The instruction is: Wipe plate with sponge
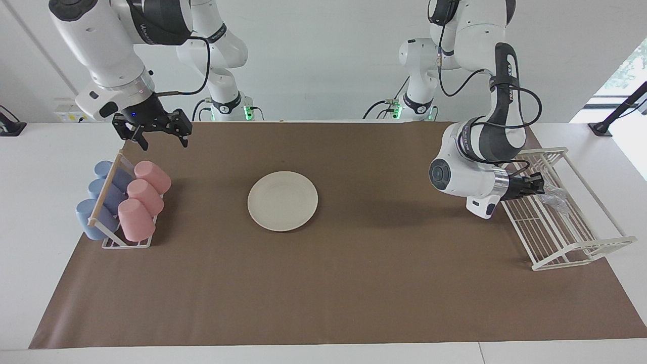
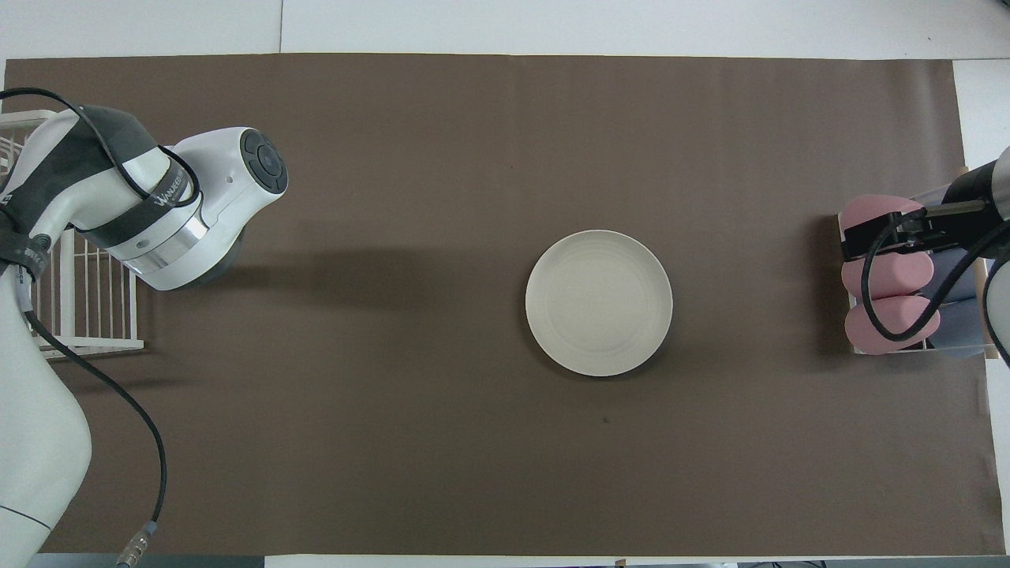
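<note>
Cream-white and round, the plate lies mid-worktop on brown paper, well apart from both our hands, with bare paper all around it. Our left hand reaches into the white wire rack, right at the crinkly silver sponge; we cannot tell its grip. Our right hand waits, spread wide, above the worktop near the pink cups.

A cream-white plate lies on a plain brown mat covering the white counter. Three pink cups and three pale blue cups share a white rack. The wire rack is white, holding a silvery-grey sponge
</note>
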`<state>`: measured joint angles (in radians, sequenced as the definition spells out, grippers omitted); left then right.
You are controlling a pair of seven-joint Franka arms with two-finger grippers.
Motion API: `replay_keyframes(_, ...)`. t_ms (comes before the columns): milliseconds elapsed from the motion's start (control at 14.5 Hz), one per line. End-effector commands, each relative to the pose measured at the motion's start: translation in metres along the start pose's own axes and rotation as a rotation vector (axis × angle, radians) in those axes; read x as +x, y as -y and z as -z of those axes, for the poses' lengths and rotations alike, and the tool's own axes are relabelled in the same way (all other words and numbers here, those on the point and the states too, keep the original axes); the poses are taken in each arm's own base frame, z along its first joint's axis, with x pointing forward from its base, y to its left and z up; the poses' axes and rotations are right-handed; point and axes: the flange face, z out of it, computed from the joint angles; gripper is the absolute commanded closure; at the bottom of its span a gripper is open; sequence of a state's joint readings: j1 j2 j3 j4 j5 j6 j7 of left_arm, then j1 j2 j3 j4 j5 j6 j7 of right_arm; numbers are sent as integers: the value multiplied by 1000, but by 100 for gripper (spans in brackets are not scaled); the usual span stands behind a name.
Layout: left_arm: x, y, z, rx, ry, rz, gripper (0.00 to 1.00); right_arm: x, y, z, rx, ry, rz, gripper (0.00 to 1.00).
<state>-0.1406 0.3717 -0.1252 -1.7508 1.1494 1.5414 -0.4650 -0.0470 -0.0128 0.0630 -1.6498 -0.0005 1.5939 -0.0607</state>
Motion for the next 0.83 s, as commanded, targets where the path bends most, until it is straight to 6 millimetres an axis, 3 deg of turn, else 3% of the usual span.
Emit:
replay_keyframes(0,4,0,-5,-25,-3,15,20,0,3,1,18,4,-19,0)
replay_keyframes(69,4,0,-5,-26,-5,16,11,0,3,1,18,4,-17,0)
replay_keyframes(481,5,1,-3,-31,-9,20,0,2,6,0,15,7,-6,0)
replay_keyframes(550,5,3,-2,-37,-8,24,0,2,-3,1,16,5,-20,0)
replay_keyframes(619,5,5,1,-71,-1,36,0,3,-5,2,16,2,-22,0)
replay_keyframes(756,9,30,12,-184,-1,95,0,4,-11,7,11,-5,-29,0)
